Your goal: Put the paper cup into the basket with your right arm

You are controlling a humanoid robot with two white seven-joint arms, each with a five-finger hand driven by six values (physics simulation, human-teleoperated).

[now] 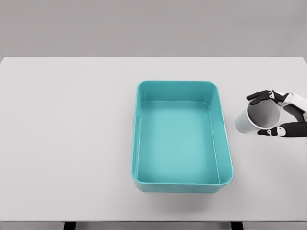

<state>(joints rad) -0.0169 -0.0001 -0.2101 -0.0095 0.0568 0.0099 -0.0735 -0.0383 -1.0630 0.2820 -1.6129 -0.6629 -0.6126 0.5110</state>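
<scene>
Now the right hand (280, 114) has its fingers (259, 97) wrapped around the paper cup (256, 119), right of the basket (135, 143). Next it needs to move the cup left and let go.

A white desk (72, 143) spans nearly the full frame width. Behind it stands a plain grey wall (153, 26). Lighting is even and diffuse. Dark supports (69, 225) show below the front edge.

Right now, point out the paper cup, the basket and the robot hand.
paper cup (249, 120), head view, outer side wall.
basket (135, 143), head view, left rim.
right robot hand (280, 112), head view, middle of hand.
</scene>
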